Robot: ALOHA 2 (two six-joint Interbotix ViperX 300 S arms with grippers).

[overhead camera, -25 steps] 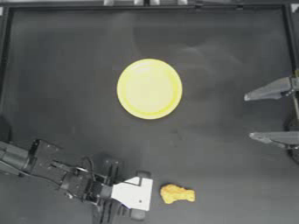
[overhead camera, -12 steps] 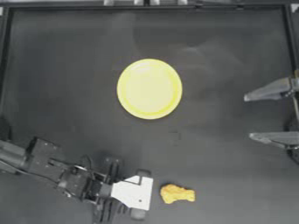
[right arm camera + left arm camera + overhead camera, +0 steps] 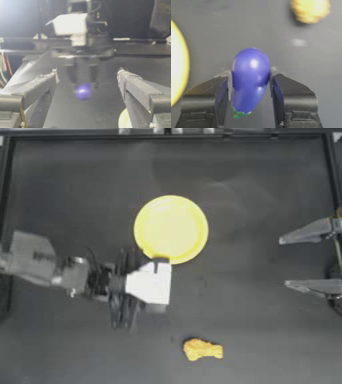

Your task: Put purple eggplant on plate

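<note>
The purple eggplant (image 3: 250,80), blue-purple with a green stem end, is clamped between my left gripper's (image 3: 250,76) two dark fingers and hangs above the table. In the top view the left gripper (image 3: 157,300) is just off the near-left rim of the yellow plate (image 3: 170,229), and its white wrist block hides the eggplant. The right wrist view shows the eggplant (image 3: 83,91) as a purple blur under the far left arm. My right gripper (image 3: 284,262) is parked open at the right edge.
A lumpy yellow-orange piece (image 3: 202,349) lies near the front edge, right of the left arm. The plate's rim (image 3: 178,75) shows beside the held eggplant in the left wrist view. Raised walls run along the table's back and sides.
The left arm has moved from the front-left corner up toward the plate and lifted higher, carrying the eggplant. The right arm has not moved.
</note>
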